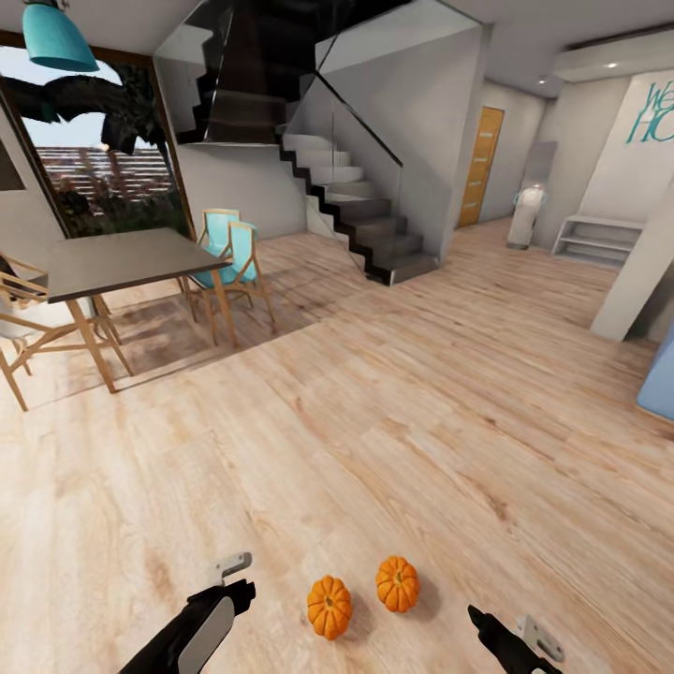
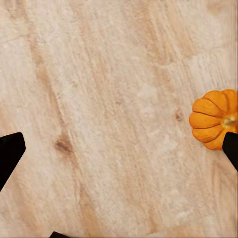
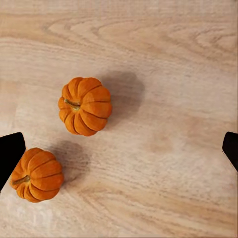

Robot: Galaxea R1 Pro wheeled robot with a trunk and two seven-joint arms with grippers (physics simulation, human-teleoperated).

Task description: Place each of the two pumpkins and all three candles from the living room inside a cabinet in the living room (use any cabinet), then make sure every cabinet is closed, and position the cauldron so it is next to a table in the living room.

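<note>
Tools [image 3: 119, 144] seemingly open, above pumpkins [image 3: 85, 106]

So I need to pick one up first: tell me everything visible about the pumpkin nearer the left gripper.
The pumpkin nearer the left gripper is small, round, bright orange, deeply ribbed, with a short yellowish-green stem. It rests on the pale wood floor, upright, stem on top. Nothing grips it. The other pumpkin lies close beside it, apart.

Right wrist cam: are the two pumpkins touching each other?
No. The two pumpkins lie apart on the wood floor, with bare boards between them.
</note>
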